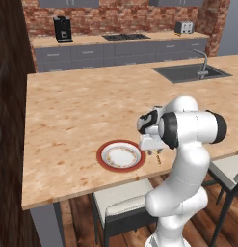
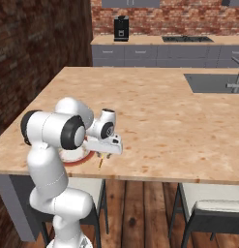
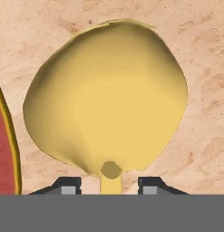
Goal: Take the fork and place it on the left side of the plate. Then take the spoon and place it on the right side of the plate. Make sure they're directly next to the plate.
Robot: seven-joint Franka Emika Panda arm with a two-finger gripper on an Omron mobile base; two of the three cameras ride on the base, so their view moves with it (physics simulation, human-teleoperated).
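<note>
Spoon (image 3: pixel 106 99): tilted, bowl raised, just right of plate (image 1: pixel 121 155), near edge. Gripper (image 3: pixel 109 183): right over spoon, fingertips (image 3: pixel 68 185) apart, straddling handle, not clamped.

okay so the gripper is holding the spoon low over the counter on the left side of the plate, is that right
Not quite: the spoon is on the plate's right side, not its left. The left base view shows the gripper low over the counter just right of the red rim. It isn't holding the spoon either: its fingertips are open around the handle.

I see a yellow-gold round-bowled spoon (image 3: pixel 106 97), a red-rimmed round plate (image 1: pixel 121 156) with white, faintly speckled centre, and a mottled tan stone counter (image 1: pixel 82 106).
</note>
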